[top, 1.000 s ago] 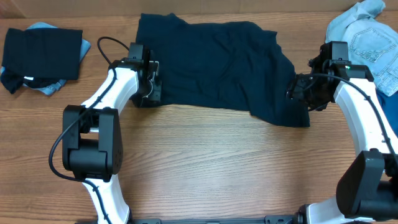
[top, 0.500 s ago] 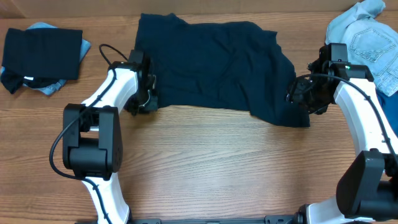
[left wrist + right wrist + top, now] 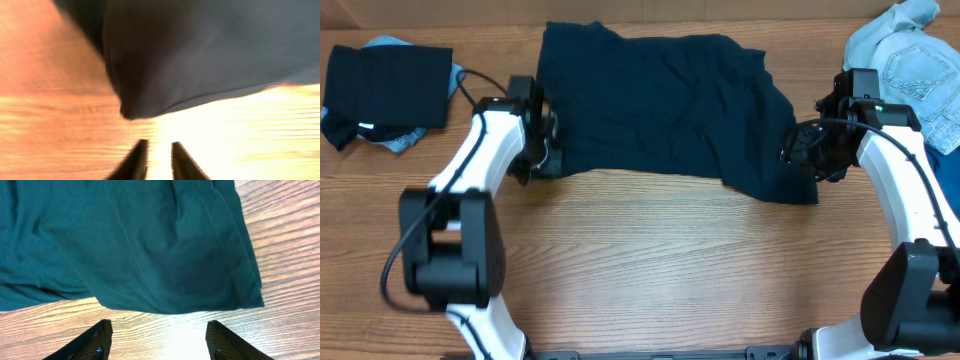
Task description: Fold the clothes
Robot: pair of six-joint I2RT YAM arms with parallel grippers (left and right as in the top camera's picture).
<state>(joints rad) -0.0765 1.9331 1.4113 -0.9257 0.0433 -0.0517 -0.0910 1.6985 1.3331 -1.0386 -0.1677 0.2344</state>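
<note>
The dark shirt (image 3: 660,105) lies spread flat on the counter (image 3: 650,270), with its long axis from your left to your right. Its near hem runs between the two arms. Each arm is at one near corner, so neither has a real advantage; the left arm (image 3: 485,150) is at the left corner and the right arm (image 3: 890,190) at the right one.

In the left wrist view, which is blurred, the left corner (image 3: 127,112) of the shirt is just in front of the left jaws and a little to their left. It is not between them. The left jaws stand narrow, with only a thin gap, and they hold nothing. I think you must open them more and bring them forward and a little left before they can take the cloth.

In the right wrist view, the right hem (image 3: 200,305) lies across in front of the right jaws, near but apart. The right jaws are wide and empty, and the bare counter shows between them. They seem ready to go forward onto the hem.

Both arms reach out low over the counter, wrists turned toward the shirt. A black piece (image 3: 388,85) far left and a pale denim piece (image 3: 900,50) far right lie well apart from the shirt.
</note>
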